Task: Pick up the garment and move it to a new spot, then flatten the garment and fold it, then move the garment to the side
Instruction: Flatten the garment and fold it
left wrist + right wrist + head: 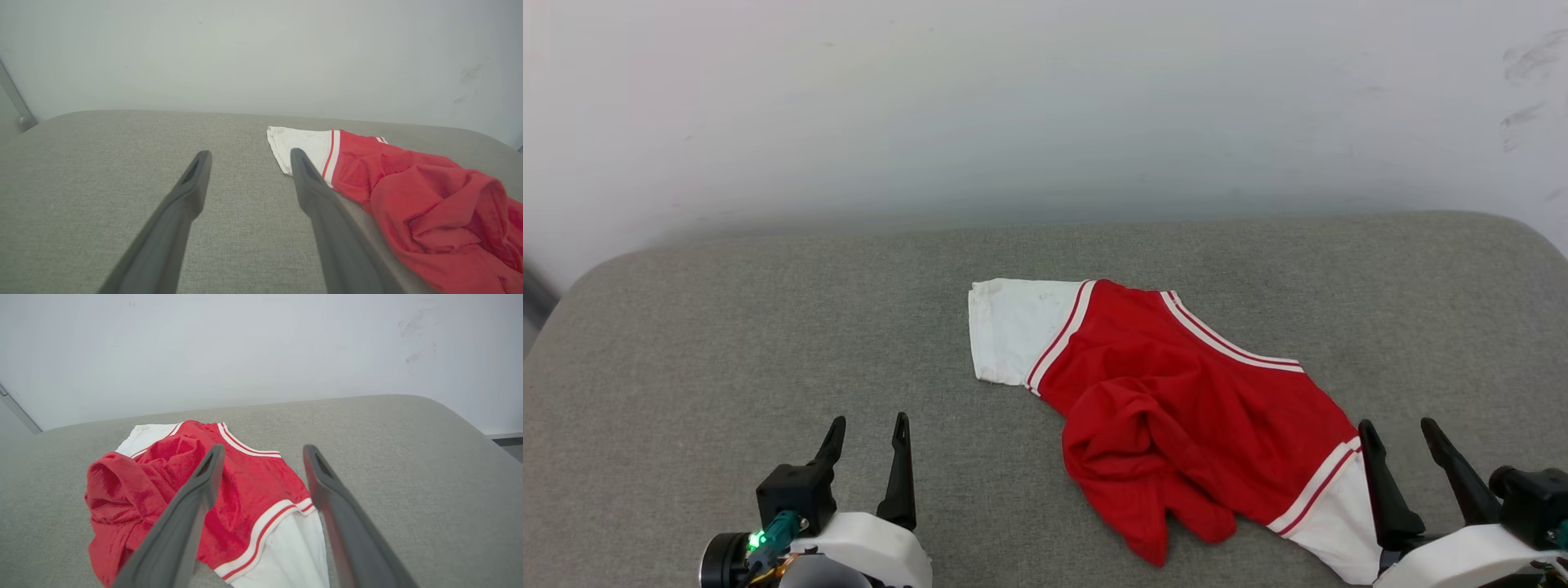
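The garment [1176, 408] is a red shirt with white sleeves and striped trim, lying crumpled on the grey cushioned surface [727, 343], one sleeve toward the back left and the other at the front right. My right gripper [1396, 425] stands open at the front right, its fingers beside and over the near white sleeve [286, 555], holding nothing. My left gripper [866, 420] is open at the front left, well apart from the shirt. In the left wrist view the garment [429, 204] lies to the right of my left gripper [249, 155]. In the right wrist view the garment [245, 490] lies under my open right gripper [263, 449].
A pale wall [1045, 106] rises behind the cushion's far edge. Bare grey fabric stretches to the left of the shirt and behind it. The cushion's rounded corners show at far left and far right.
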Robot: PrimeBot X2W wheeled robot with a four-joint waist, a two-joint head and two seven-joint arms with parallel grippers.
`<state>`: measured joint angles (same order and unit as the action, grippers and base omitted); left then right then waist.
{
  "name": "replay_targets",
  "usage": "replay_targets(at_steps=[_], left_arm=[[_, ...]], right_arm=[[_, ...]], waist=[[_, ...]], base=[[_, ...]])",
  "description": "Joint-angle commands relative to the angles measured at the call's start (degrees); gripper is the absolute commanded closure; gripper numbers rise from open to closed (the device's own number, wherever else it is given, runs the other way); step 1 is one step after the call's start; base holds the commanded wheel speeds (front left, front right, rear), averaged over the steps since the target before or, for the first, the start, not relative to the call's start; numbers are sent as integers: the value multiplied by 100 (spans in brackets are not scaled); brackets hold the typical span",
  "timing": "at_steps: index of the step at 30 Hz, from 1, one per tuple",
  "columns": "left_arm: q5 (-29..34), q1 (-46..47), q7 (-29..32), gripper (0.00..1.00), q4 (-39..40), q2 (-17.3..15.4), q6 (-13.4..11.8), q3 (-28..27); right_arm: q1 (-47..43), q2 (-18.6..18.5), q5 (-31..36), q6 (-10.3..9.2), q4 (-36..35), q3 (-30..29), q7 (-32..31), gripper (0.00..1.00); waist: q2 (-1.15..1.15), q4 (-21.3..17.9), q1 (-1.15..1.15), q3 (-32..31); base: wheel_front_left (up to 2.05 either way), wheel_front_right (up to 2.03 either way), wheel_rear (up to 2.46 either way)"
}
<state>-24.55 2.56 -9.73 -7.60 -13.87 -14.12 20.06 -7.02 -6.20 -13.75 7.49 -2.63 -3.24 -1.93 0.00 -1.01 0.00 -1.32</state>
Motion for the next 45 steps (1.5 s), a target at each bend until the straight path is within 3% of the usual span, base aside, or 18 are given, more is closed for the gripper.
replay_targets(at_steps=[1, 9, 19, 28, 32, 38, 45], left_arm=[[-15, -47, 31, 0, 11, -42, -19, 6], [-22, 684, 289, 0, -6, -116, 63, -35], [-174, 2714, 1005, 0, -601, -266, 737, 18], [-348, 4658, 2550, 0, -2005, -513, 1616, 333], [-468, 5234, 3405, 0, -2753, -705, 1891, 465], [-658, 5637, 4360, 0, -3574, -1011, 2099, 689], [-928, 5751, 5220, 0, -4142, -1262, 2151, 1013]], right_arm=[[68, 73, 110, -1, -116, 67, 61, 0], [202, 242, 280, 0, -596, 211, -43, 0], [621, 301, 269, -1, -694, 255, -94, 0], [975, 327, 226, -1, -535, 368, -3, 0], [1079, 334, 181, -1, -415, 426, 36, 0], [1230, 338, 48, 0, -242, 567, 94, 0], [1417, 337, -45, 0, -91, 714, 187, 0]], waist=[[0, 0, 0, 14], [0, -58, 0, 402], [0, -345, 0, 1133], [0, -785, 0, 1762], [0, -1005, 0, 1994], [0, -1320, 0, 2315], [0, -1554, 0, 2618]], base=[[0, 0, 0], [0, 0, 0], [0, 0, 0], [0, 0, 0], [0, 0, 0], [0, 0, 0], [0, 0, 0]])
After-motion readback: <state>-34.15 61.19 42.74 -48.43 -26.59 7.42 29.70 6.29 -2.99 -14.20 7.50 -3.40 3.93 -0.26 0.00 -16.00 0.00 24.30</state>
